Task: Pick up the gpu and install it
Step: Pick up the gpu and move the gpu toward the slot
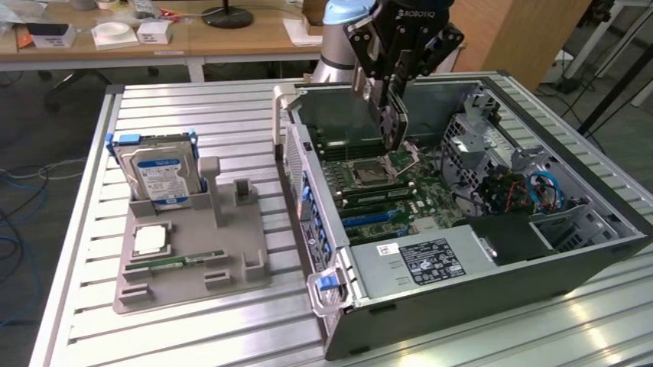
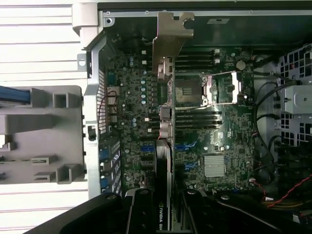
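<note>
The gpu (image 1: 391, 122) hangs on edge above the open computer case (image 1: 571, 264), over the motherboard (image 1: 418, 191) near the CPU socket (image 1: 369, 174). My gripper (image 1: 388, 90) is shut on the card's upper part. In the wrist view the gpu (image 2: 165, 126) runs edge-on across the motherboard (image 2: 126, 107). Its silver bracket (image 2: 170, 39) is at the far end and a black cooler with a printed label sits between my fingers (image 2: 139, 212). The card is above the board's slots; whether it touches them I cannot tell.
On the exterior view's left, a grey holder (image 1: 240, 264) carries an upright hard drive (image 1: 158, 172), a CPU chip (image 1: 151, 239) and a memory stick (image 1: 173, 262). Inside the case are a power supply (image 1: 429, 260), a drive cage and cables (image 1: 540, 191). Its walls stand clear of the card.
</note>
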You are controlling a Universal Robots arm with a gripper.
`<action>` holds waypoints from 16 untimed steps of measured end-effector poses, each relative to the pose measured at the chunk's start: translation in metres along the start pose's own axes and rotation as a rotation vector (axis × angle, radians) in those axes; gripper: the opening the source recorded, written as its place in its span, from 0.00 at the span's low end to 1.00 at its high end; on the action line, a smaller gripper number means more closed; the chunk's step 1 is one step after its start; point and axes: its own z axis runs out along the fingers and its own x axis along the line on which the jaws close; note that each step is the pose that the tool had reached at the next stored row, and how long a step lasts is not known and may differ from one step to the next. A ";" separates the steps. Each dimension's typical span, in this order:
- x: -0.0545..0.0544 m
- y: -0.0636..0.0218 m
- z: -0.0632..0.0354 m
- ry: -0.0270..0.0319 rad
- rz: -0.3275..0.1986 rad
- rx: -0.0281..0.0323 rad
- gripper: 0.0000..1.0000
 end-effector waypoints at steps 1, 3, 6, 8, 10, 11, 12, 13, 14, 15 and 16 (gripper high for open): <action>-0.002 0.0001 0.0000 0.0001 0.000 0.0000 0.26; -0.004 0.0002 0.0001 0.0001 -0.001 0.0000 0.26; -0.007 0.0004 0.0001 0.0001 -0.002 0.0000 0.26; -0.009 0.0005 0.0002 0.0001 -0.002 0.0000 0.26; -0.011 0.0007 0.0002 0.0001 -0.002 0.0000 0.26; -0.012 0.0007 0.0003 0.0001 -0.002 -0.0001 0.26; -0.013 0.0008 0.0003 0.0001 -0.003 -0.0001 0.26; -0.014 0.0009 0.0003 0.0002 -0.003 -0.0001 0.26; -0.015 0.0009 0.0003 0.0001 -0.003 0.0000 0.26; -0.016 0.0010 0.0004 0.0001 -0.003 -0.0001 0.26; -0.017 0.0010 0.0004 0.0001 -0.004 -0.0001 0.26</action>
